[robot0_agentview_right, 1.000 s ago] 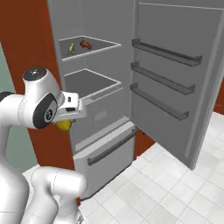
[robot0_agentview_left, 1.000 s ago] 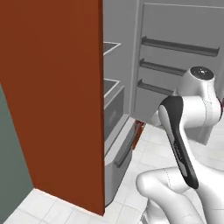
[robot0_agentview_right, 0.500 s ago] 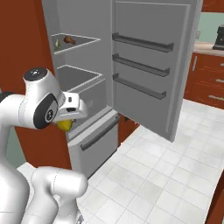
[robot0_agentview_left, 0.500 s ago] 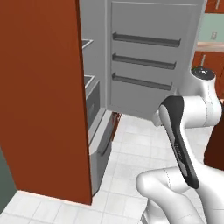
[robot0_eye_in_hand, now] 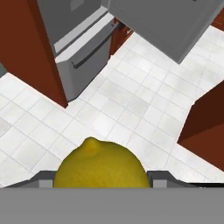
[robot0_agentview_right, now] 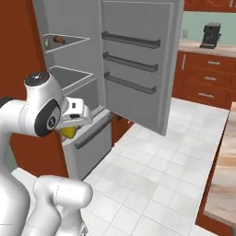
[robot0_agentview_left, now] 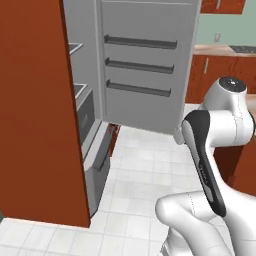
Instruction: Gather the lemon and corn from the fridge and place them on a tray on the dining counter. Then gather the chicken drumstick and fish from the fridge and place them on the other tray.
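Yellow lemon [robot0_eye_in_hand: 102, 164]: sits between the jaws in the hand view, its nub pointing up and away from the camera; in the right base view a bit of yellow shows under the white hand, in front of the fridge drawer.
Jaws: clamped on the lemon, one grey pad on each side of it at the bottom of the hand view; the gripper [robot0_agentview_right: 69, 131] hangs over open floor, well away from the fridge and its drawer.
Fridge [robot0_agentview_right: 69, 50]: grey, its door swung wide open; the landmark for all else.
Door [robot0_agentview_right: 138, 60]: hinged out to the right of the fridge body, three dark rails across its inner face, one above the other.
Top shelf [robot0_agentview_right: 64, 42]: inside the fridge, high up; small items lie on it, one brownish and one greenish, too small to name with certainty.
Lower shelf [robot0_agentview_right: 73, 76]: below the top shelf, bare grey where it shows.
Drawer [robot0_agentview_right: 92, 133]: at the fridge bottom, shut, with a long dark handle.
Side panel [robot0_agentview_left: 35, 110]: red-brown, stands left of the fridge and hides most of its inside in the left base view.
Floor [robot0_eye_in_hand: 131, 100]: white tiles, spreading out in front of the fridge; the lemon is held above it.
Cabinets [robot0_agentview_right: 205, 80]: red-brown, right of the open door, under a pale surface [robot0_agentview_right: 203, 47].
Coffee machine [robot0_agentview_right: 211, 34]: dark, stands on that surface, well right of the fridge.
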Tool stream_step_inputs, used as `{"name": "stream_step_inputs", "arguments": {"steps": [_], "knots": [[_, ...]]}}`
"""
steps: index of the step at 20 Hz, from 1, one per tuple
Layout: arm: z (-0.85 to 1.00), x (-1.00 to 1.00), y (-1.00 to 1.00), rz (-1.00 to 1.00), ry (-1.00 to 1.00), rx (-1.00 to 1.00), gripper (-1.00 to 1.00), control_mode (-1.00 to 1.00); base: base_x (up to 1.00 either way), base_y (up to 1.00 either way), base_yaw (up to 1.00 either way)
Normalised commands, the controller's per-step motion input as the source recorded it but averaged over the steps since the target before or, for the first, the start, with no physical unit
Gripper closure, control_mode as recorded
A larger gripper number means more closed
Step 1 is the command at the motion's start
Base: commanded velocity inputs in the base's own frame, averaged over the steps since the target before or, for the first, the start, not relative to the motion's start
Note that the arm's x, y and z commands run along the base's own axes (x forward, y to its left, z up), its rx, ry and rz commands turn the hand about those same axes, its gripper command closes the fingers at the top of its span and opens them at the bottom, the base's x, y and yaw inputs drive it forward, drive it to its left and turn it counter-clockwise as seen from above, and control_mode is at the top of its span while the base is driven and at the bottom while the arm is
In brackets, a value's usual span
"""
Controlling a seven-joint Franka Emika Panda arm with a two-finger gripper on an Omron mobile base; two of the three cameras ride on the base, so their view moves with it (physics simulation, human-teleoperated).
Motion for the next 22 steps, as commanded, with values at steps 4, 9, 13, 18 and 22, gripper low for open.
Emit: {"name": "stream_step_inputs", "arguments": {"steps": [4, 9, 13, 18, 22], "knots": [[0.0, 0.0, 0.0, 0.0, 0.0, 0.0, 1.0, 1.0, -0.59, -0.42, -0.14], [0.0, 0.0, 0.0, 0.0, 0.0, 0.0, 1.0, 1.0, -0.51, -0.44, -0.13], [0.0, 0.0, 0.0, 0.0, 0.0, 0.0, 1.0, 1.0, -0.25, -0.57, -0.09], [0.0, 0.0, 0.0, 0.0, 0.0, 0.0, 1.0, 1.0, -0.18, -0.78, -0.05], [0.0, 0.0, 0.0, 0.0, 0.0, 0.0, 1.0, 1.0, -0.15, -0.82, -0.05]]}}
